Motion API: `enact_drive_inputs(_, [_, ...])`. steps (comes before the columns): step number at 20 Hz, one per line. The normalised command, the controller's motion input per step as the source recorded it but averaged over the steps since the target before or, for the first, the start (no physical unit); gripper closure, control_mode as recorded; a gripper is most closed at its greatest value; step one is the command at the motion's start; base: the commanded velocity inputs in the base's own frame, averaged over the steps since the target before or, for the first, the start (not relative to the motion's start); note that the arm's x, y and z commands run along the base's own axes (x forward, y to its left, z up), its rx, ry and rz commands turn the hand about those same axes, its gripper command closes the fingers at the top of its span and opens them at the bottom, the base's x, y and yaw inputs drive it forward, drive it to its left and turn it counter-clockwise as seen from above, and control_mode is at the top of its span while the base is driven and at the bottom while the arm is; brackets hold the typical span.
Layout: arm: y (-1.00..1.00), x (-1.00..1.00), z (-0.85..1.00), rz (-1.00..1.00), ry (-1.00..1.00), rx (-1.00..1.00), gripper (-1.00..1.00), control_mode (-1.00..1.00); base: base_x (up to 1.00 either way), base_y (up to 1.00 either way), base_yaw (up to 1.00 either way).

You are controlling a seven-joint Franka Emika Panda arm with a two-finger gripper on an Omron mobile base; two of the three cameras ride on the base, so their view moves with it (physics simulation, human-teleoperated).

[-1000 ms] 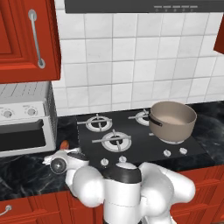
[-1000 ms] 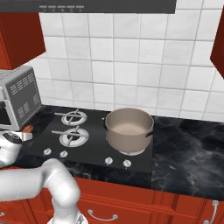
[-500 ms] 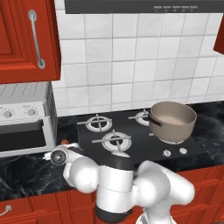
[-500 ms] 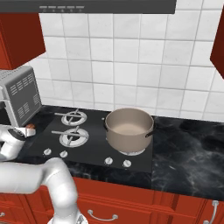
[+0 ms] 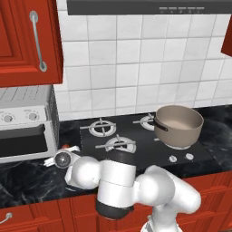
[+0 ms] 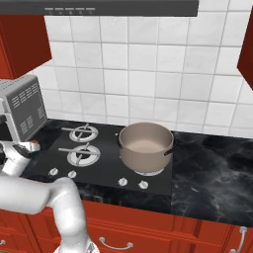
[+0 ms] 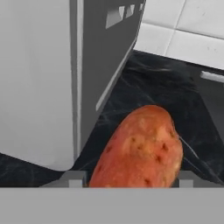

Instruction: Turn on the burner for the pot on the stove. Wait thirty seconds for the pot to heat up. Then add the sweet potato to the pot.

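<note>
The sweet potato [image 7: 140, 148], orange-brown and oblong, lies on the dark counter beside the toaster oven, and a sliver of it [image 5: 66, 147] shows by the hand. My gripper [image 7: 131, 178] is down over it, with one fingertip [image 7: 75, 178] close at each side. Whether the fingertips press on the sweet potato I cannot tell. The same gripper [image 5: 61, 153] [image 6: 24, 147] sits low at the stove's left edge. The taupe pot [image 5: 179, 127] [image 6: 146, 146] stands on the right front burner of the black stove [image 5: 149, 149] [image 6: 106, 170], far from the gripper.
The white toaster oven [image 5: 22, 127] [image 6: 22, 106] [image 7: 39, 78] stands right next to the gripper on its left. Silver knobs [image 5: 172, 158] [image 6: 122, 182] line the stove's front edge. Red cabinets hang above, and a tiled wall is behind.
The jaws have narrowed around the sweet potato. The hand has shifted slightly at the counter's left. The pot has not moved.
</note>
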Motion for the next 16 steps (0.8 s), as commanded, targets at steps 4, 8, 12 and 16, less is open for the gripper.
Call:
enact_drive_inputs(4, [0.0, 0.2, -0.4, 0.0, 0.04, 0.01, 1.0, -1.0, 0.0, 0.0, 0.0])
enact_drive_inputs(8, [-0.21, -0.27, -0.27, -0.02, -0.01, 0.1, 1.0, -1.0, 0.0, 0.0, 0.0])
enact_drive_inputs(12, [-0.51, -0.85, 0.18, -0.11, -0.21, 0.22, 1.0, -1.0, 0.0, 0.0, 0.0])
enact_drive_inputs(16, [-0.43, -0.69, 0.33, -0.14, -0.28, 0.21, 1.0, -1.0, 0.0, 0.0, 0.0])
